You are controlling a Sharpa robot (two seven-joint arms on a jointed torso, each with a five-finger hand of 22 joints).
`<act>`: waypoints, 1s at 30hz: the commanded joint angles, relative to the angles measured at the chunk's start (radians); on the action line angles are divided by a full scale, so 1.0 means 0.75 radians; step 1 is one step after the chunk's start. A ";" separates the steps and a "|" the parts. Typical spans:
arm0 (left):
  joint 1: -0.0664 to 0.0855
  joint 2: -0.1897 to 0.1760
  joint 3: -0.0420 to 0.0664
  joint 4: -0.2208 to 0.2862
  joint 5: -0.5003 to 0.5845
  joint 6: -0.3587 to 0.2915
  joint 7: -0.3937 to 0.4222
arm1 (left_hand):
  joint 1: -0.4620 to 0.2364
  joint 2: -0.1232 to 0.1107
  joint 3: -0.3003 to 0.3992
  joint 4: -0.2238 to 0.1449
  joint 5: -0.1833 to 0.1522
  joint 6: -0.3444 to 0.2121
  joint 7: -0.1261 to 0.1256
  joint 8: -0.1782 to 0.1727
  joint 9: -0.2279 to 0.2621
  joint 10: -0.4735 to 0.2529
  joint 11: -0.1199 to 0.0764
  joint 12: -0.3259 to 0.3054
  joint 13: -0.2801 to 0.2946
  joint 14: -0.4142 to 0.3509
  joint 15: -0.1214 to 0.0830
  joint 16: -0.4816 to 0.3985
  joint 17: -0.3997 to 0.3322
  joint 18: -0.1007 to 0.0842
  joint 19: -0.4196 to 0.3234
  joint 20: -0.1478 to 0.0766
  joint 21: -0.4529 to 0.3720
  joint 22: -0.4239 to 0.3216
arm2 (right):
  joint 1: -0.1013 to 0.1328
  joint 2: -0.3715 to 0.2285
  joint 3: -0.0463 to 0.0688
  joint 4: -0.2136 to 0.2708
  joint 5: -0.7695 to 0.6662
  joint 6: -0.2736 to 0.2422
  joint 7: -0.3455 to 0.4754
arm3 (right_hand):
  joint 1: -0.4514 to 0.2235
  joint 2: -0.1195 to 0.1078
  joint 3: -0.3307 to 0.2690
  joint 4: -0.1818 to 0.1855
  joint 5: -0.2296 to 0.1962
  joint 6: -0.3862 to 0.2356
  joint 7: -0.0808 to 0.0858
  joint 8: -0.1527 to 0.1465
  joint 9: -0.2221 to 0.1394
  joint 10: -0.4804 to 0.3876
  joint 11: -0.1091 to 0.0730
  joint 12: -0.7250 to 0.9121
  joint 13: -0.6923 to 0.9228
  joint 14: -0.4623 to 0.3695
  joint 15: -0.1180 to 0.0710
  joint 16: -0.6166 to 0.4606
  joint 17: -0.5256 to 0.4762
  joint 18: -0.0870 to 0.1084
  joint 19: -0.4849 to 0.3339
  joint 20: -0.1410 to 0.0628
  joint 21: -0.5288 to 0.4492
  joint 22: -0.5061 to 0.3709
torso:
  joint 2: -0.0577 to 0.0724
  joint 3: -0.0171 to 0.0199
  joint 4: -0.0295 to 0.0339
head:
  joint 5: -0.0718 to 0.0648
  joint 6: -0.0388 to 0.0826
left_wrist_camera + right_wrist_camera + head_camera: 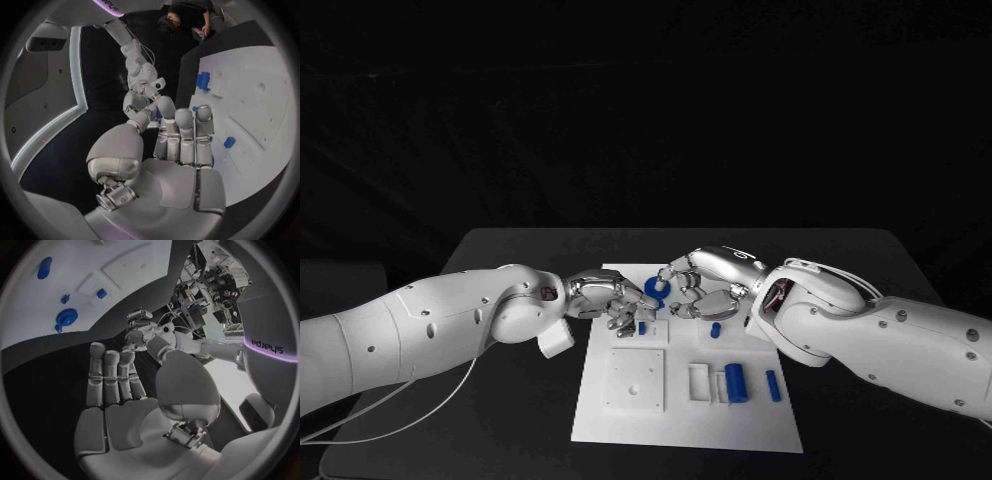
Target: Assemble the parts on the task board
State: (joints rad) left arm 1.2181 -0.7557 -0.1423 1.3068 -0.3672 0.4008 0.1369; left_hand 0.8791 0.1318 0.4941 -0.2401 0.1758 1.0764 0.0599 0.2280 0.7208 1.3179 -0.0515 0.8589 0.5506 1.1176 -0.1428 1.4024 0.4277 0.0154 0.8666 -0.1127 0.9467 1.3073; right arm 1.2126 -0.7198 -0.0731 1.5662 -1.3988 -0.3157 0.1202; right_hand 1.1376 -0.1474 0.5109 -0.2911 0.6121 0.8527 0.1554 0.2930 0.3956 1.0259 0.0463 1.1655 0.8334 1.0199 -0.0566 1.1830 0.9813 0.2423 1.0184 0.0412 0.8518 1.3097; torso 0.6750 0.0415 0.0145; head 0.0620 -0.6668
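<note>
**Silver hands meet over the far end of the board**

Left hand (606,297): empty, as far as its wrist view shows. The fingers (181,135) lie straight and side by side, the thumb set off from them, with nothing between. It hangs just left of centre in the head view.

Right hand (707,285): likewise empty. Its fingers (112,375) are extended, the thumb is swung wide, and the palm is bare. It faces the left hand at close range. I cannot tell whether the fingertips touch.

Round blue part (655,288): sits between the two hands in the head view. The right wrist view shows it lying on the white surface, apart from that hand's fingers, so I judge it not held. It is disc-like with a raised middle.

Reading: both hands look staged around this part, likely to take it from two sides.

Task board (682,425): a white plate, centre to lower centre of the frame, on the black worktop (516,250).

- Short blue piece (715,329) and another (643,327): just below the hands.
- Square pale plate (635,378): lower left of the board.
- White block (698,382), thick blue cylinder (734,382) and slim blue pin (773,385): side by side to the right of the plate. All three lie flat and loose, so assembly looks mostly undone.
</note>
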 commanded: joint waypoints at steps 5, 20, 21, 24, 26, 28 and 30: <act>0.001 0.002 0.001 0.003 0.016 -0.013 0.022 | 0.007 0.022 0.035 -0.048 0.008 -0.002 -0.001 0.005 0.003 -0.010 -0.002 0.005 0.002 -0.013 -0.018 0.009 0.002 -0.016 -0.009 -0.172 -0.007 0.024 | -0.003 -0.001 -0.006 0.015 -0.012 0.039 0.004 | -0.010 0.014 0.019 0.000 0.015 0.023 0.001 0.001 0.001 0.010 -0.003 0.012 0.005 0.007 0.000 0.015 0.005 0.026 0.011 0.001 0.013 0.027 | 0.000 -0.0009 -0.0007 | 0.001 -0.003; 0.001 0.000 0.001 -0.006 0.031 -0.037 0.028 | 0.005 0.023 0.035 -0.049 0.011 -0.002 -0.002 0.005 0.004 -0.010 -0.002 0.007 0.002 -0.013 -0.019 0.010 0.002 -0.016 -0.009 -0.173 -0.006 0.024 | -0.006 -0.004 -0.018 0.018 -0.011 0.045 0.012 | -0.018 0.020 0.039 0.000 0.022 0.044 -0.006 0.011 0.003 0.011 -0.010 0.018 0.009 0.006 -0.005 0.023 0.010 0.026 0.010 -0.001 0.023 0.027 | 0.000 -0.0002 0.0002 | 0.002 -0.005; 0.001 -0.001 0.001 -0.007 0.031 -0.038 0.027 | 0.005 0.023 0.035 -0.049 0.011 -0.002 -0.002 0.006 0.005 -0.010 -0.002 0.007 0.002 -0.013 -0.019 0.010 0.002 -0.016 -0.009 -0.173 -0.006 0.024 | -0.007 -0.005 -0.019 0.019 -0.010 0.045 0.011 | -0.018 0.021 0.040 0.000 0.023 0.046 -0.007 0.012 0.003 0.011 -0.010 0.019 0.010 0.006 -0.006 0.024 0.010 0.026 0.010 -0.002 0.024 0.027 | 0.000 -0.0002 0.0002 | 0.002 -0.005; 0.001 -0.001 0.001 -0.008 0.031 -0.041 0.021 | 0.004 0.024 0.035 -0.050 0.013 -0.002 -0.002 0.006 0.005 -0.010 -0.002 0.007 0.002 -0.013 -0.019 0.010 0.002 -0.016 -0.008 -0.173 -0.006 0.024 | -0.007 -0.005 -0.020 0.024 -0.010 0.041 0.013 | -0.019 0.020 0.042 0.000 0.025 0.049 -0.008 0.013 0.003 0.012 -0.012 0.020 0.010 0.007 -0.007 0.025 0.011 0.026 0.011 -0.002 0.027 0.027 | 0.000 0.0005 0.0002 | 0.003 -0.006; 0.001 -0.002 0.001 -0.009 0.031 -0.047 0.014 | 0.001 0.026 0.035 -0.050 0.015 -0.002 -0.002 0.006 0.006 -0.010 -0.002 0.008 0.002 -0.013 -0.019 0.011 0.002 -0.016 -0.008 -0.173 -0.006 0.024 | -0.008 -0.007 -0.020 0.027 -0.009 0.036 0.014 | -0.019 0.021 0.044 0.000 0.026 0.049 -0.008 0.013 0.003 0.012 -0.012 0.020 0.011 0.007 -0.007 0.026 0.011 0.026 0.011 -0.003 0.027 0.027 | 0.000 0.0007 0.0001 | 0.003 -0.007; 0.001 -0.002 0.001 -0.009 0.031 -0.045 0.010 | -0.001 0.028 0.035 -0.050 0.018 -0.001 -0.002 0.007 0.007 -0.010 -0.002 0.008 0.002 -0.013 -0.019 0.011 0.003 -0.016 -0.008 -0.173 -0.006 0.024 | -0.008 -0.008 -0.020 0.028 -0.009 0.035 0.014 | -0.020 0.021 0.045 0.000 0.027 0.050 -0.008 0.013 0.003 0.012 -0.012 0.021 0.011 0.007 -0.007 0.026 0.011 0.026 0.011 -0.003 0.028 0.027 | 0.000 0.0009 0.0004 | 0.004 -0.006; 0.001 -0.002 0.001 -0.009 0.031 -0.046 0.007 | -0.002 0.029 0.035 -0.050 0.019 -0.001 -0.002 0.007 0.008 -0.010 -0.003 0.009 0.002 -0.013 -0.019 0.011 0.003 -0.016 -0.008 -0.173 -0.006 0.024 | -0.008 -0.009 -0.020 0.029 -0.009 0.034 0.014 | -0.020 0.020 0.045 0.000 0.028 0.050 -0.008 0.013 0.003 0.013 -0.012 0.021 0.011 0.007 -0.008 0.026 0.011 0.026 0.011 -0.003 0.029 0.027 | 0.000 0.0007 0.0002 | 0.005 -0.006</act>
State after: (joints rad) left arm 1.2173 -0.7575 -0.1435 1.3004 -0.3607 0.3837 0.1366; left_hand 0.8721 0.1389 0.4917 -0.2437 0.1866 1.0760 0.0594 0.2283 0.7250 1.3160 -0.0496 0.8589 0.5512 1.1144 -0.1425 1.4063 0.4284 0.0154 0.8666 -0.1127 0.9467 1.3079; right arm 1.2085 -0.7273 -0.0868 1.5814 -1.3986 -0.2988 0.1188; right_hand 1.1282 -0.1380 0.5385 -0.2911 0.6312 0.8858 0.1481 0.2973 0.3967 1.0332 0.0392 1.1762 0.8400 1.0273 -0.0565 1.1965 0.9891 0.2424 1.0252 0.0410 0.8672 1.3094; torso 0.6750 0.0416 0.0145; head 0.0647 -0.6719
